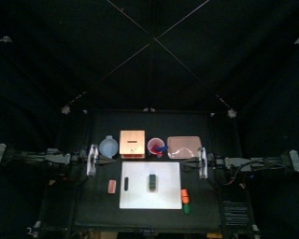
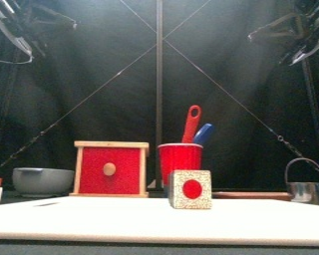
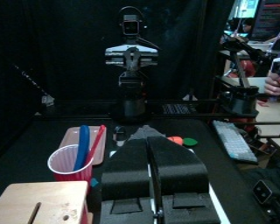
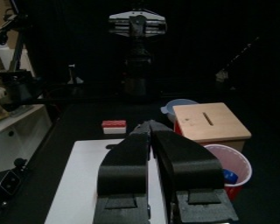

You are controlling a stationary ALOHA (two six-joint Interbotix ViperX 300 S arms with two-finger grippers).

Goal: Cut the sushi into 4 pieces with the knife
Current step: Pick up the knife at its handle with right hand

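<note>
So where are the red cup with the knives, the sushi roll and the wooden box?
red cup [image 2: 179, 159]: front view, middle of its side wall.
sushi roll [image 2: 190, 188]: front view, red centre of its end face.
wooden box [image 2: 112, 169]: front view, middle of its red drawer front.

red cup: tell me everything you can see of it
The red cup looks like glossy plastic. It stands upright and open-topped at the table's back, between the wooden box and the pink tray. It holds a red knife and a blue knife, both sticking out above its rim and leaning right. From the front, the sushi hides its foot. Nothing but the knives seems to touch it.
</note>
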